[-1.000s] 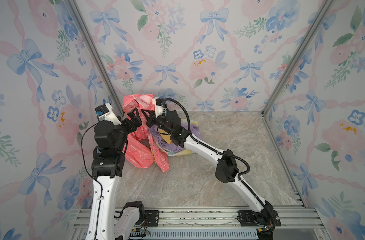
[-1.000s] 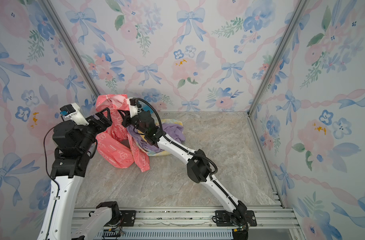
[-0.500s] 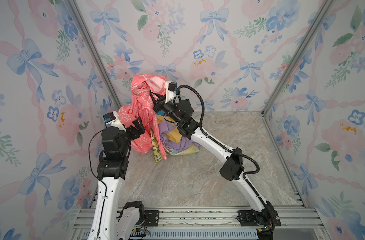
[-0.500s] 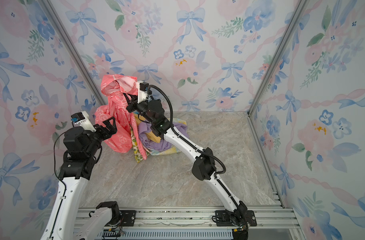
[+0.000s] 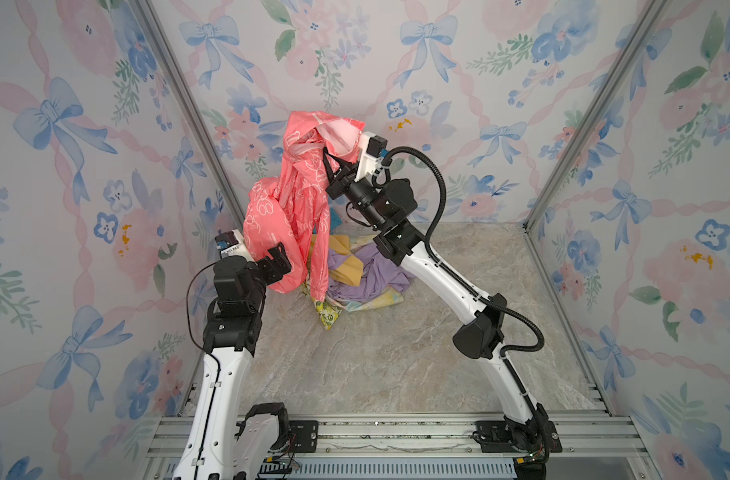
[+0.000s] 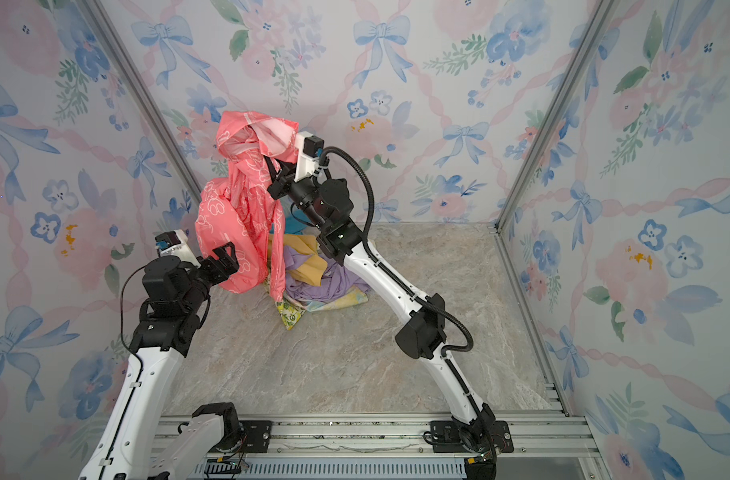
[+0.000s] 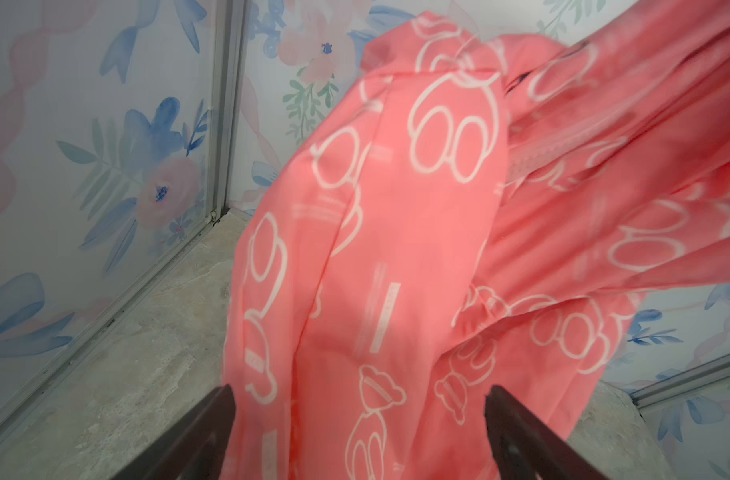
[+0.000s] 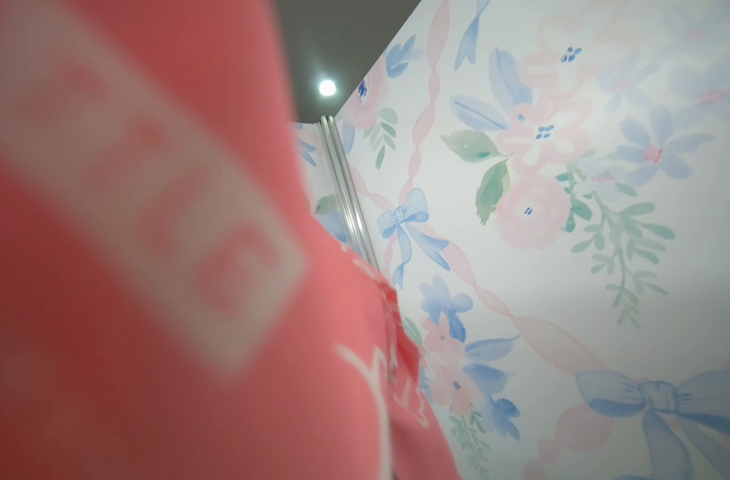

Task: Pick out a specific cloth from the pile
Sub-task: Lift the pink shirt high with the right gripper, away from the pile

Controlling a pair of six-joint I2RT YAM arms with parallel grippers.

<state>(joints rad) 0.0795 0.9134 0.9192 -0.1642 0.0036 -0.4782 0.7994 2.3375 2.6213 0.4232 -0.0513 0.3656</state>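
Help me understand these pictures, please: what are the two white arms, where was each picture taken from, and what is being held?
These are two robot arms on a marbled table, each ending in a two-finger gripper. Both top views look down on the whole scene; the other two pictures come from cameras on the arms' wrists. At the back lies the pile of mixed cloths: lilac, yellow, lemon-print. The right gripper is shut on the coral-pink cloth and holds it up high. The left gripper is open, the cloth's lower part hanging between its fingers in the left wrist view. The right wrist view shows mostly blurred pink cloth and wallpaper.
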